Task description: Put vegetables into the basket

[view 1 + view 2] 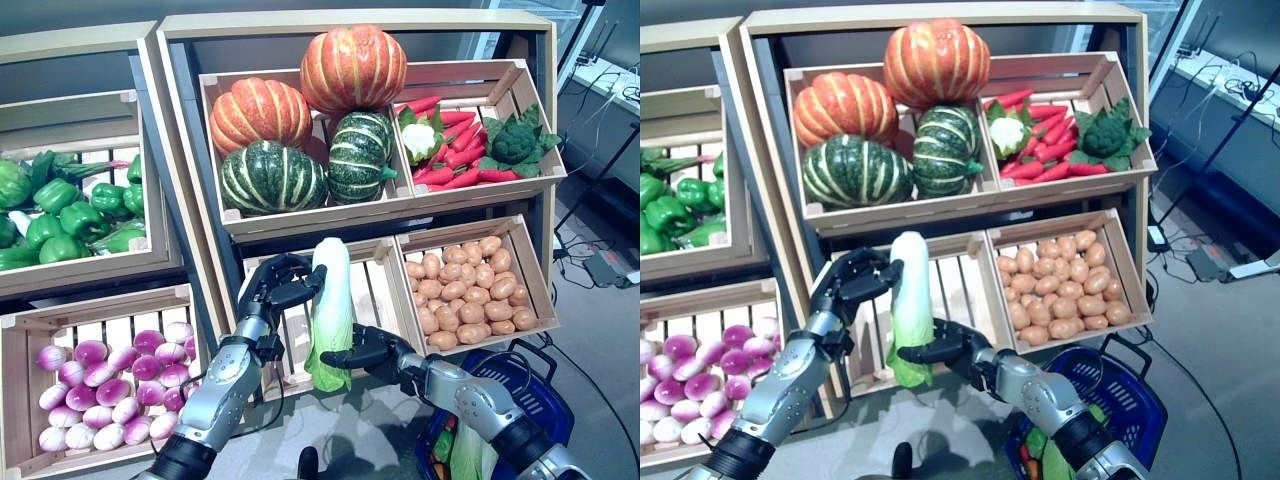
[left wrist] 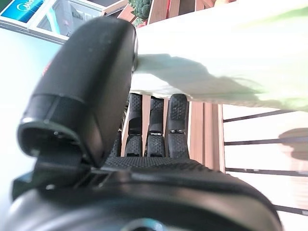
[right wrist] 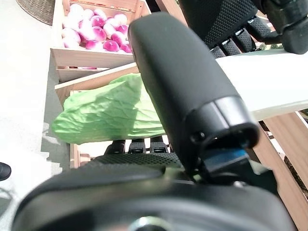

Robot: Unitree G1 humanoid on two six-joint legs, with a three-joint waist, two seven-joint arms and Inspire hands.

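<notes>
While L hand point(image 1: 280, 285) grips cabbage point(image 1: 331, 300) top, R hand point(image 1: 368, 350) is open at leafy end.

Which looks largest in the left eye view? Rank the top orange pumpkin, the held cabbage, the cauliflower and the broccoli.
1. Round orange ribbed pumpkin, on top of the pile.
2. Long white-and-green napa cabbage, though it is nearer the camera.
3 and 4. White cauliflower and dark green broccoli look alike; no ranking.

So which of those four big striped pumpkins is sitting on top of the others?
The rounder orange pumpkin, perched highest at the back. The other orange pumpkin and the two dark green striped pumpkins sit lower in the wooden crate.
</notes>
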